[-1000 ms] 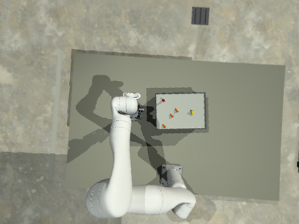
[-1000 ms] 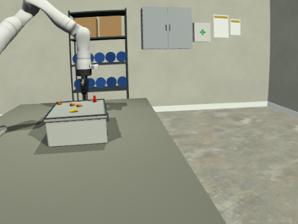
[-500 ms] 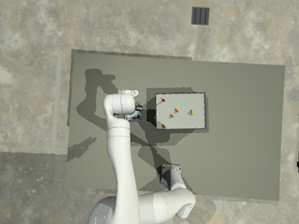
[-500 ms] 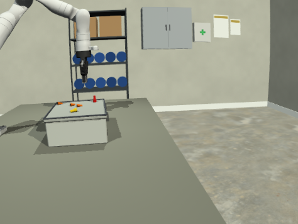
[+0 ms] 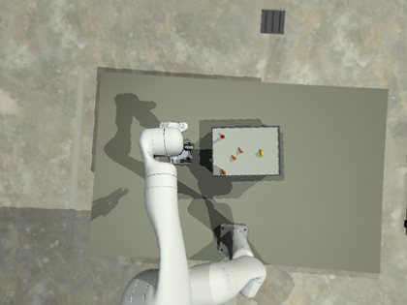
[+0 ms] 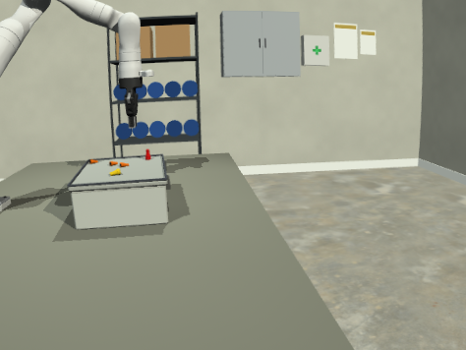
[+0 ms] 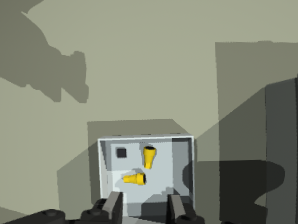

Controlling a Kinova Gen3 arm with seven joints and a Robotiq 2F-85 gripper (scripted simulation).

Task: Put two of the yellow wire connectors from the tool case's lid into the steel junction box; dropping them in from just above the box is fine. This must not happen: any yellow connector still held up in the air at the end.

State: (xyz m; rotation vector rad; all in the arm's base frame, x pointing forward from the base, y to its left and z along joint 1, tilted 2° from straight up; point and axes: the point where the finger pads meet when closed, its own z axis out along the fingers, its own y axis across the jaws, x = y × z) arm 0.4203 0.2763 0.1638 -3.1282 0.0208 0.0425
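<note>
Two yellow plastic wire connectors point(image 7: 149, 157) point(image 7: 135, 178) lie inside the open, pale grey steel junction box point(image 5: 189, 159) point(image 7: 102, 170), both on its floor and apart from each other. One has its long axis running roughly along the box's side walls, wide dark mouth toward the top of the wrist view and narrow tip toward the bottom. The other lies nearly crosswise to it, wide end to the right and narrow tip to the left.

The black two-fingered pincer point(image 5: 189, 145) point(image 6: 132, 125) point(image 7: 145, 207) hangs above the box, pointing down; its two fingers are apart, with nothing between them. No yellow connector is up in the air.

The pale tool case with a dark-edged lid point(image 5: 263, 167) point(image 6: 120, 208) point(image 7: 282, 125) stands beside the box on the grey-green table point(image 5: 335, 187) point(image 6: 197, 275) point(image 7: 150, 75). Five connectors are on its lid: one yellow connector point(image 5: 261, 153) point(image 6: 115, 172), lying on its side; three orange connectors point(image 5: 240, 150) point(image 5: 233, 157) point(image 5: 223, 172) point(image 6: 124, 164) point(image 6: 113, 163) point(image 6: 93, 161), also lying down; and one red connector point(image 5: 223, 136) point(image 6: 147, 154), standing upright near a corner. In the exterior view, the yellow one's long axis runs mostly sideways, slightly slanted. That makes three yellow ones in all, two of them in the box.
</note>
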